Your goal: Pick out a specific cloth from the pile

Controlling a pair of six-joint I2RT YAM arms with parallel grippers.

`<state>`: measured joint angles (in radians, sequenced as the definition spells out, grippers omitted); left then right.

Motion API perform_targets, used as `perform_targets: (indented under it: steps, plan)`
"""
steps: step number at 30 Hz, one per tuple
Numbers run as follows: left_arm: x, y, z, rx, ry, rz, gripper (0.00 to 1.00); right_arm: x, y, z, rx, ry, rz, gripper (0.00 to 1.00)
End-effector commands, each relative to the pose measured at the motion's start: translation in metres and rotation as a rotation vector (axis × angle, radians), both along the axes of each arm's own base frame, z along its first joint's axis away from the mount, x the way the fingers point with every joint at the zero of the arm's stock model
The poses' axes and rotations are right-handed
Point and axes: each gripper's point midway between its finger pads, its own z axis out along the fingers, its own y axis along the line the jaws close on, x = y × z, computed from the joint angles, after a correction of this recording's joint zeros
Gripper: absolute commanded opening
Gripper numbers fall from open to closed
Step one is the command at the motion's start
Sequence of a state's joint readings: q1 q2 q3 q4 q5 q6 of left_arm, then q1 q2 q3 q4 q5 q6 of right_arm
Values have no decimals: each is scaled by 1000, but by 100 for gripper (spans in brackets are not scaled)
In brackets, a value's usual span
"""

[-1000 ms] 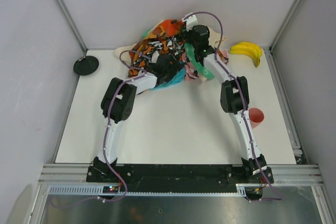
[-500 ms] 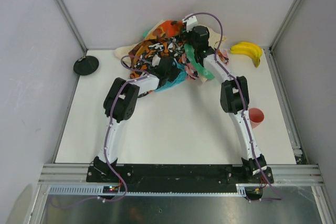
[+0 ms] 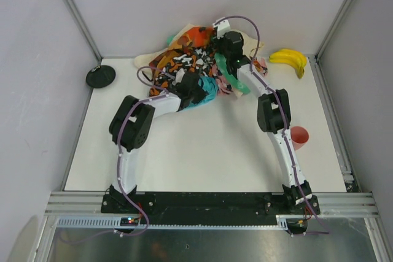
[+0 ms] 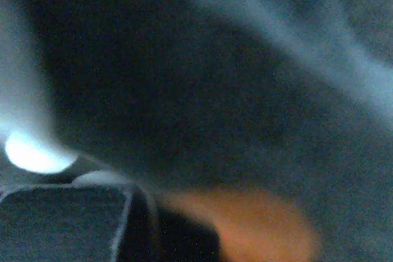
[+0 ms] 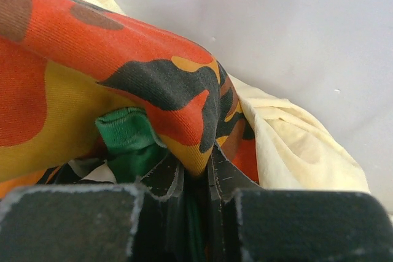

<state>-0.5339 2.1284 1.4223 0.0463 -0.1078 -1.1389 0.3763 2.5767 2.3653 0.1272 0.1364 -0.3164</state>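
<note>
The pile [image 3: 182, 58] of mixed cloths lies at the back of the table against the wall. The cloth [image 3: 209, 88], plain turquoise, shows at the pile's near edge. My left gripper [image 3: 195, 84] is pushed into it, fingertips buried in the folds and shut on it. Blurred blue-grey fabric [image 4: 184, 90] fills the left wrist view, with an orange patch [image 4: 258, 225] below. My right gripper [image 5: 196, 164] is shut on a fold of the orange camouflage cloth [image 5: 92, 53] at the pile's back right [image 3: 228, 46]. Green cloth [image 5: 126, 133] and cream cloth [image 5: 288, 145] flank its fingers.
A banana [image 3: 290, 59] lies at the back right near the frame post. A black disc [image 3: 101, 76] sits at the back left edge. A pink cup [image 3: 299, 137] stands by the right arm. Walls close the table on three sides.
My left gripper drew back slightly to the front left at the turquoise folds and went from open to shut; its elbow swung left. The right arm held still.
</note>
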Motion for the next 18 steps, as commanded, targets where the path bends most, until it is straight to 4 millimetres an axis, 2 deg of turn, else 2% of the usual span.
perform_targets:
  steps: [1,5,7,10,15,18]
  plan:
    - [-46,5,23,47,12,-114,9,-5,-9,-14,6,64,-38,0]
    - [-80,22,20,93,42,-159,7,-5,-10,-13,14,62,-46,0]
    - [-97,32,18,125,63,-183,2,-4,-12,-13,15,61,-53,0]
    - [-124,39,18,142,87,-244,1,-4,-14,-14,15,63,-63,0]
    - [-182,38,19,119,151,-471,1,-3,-17,-17,-6,59,-94,0]
    - [-216,46,24,126,178,-592,1,-3,-19,-20,-9,65,-105,0]
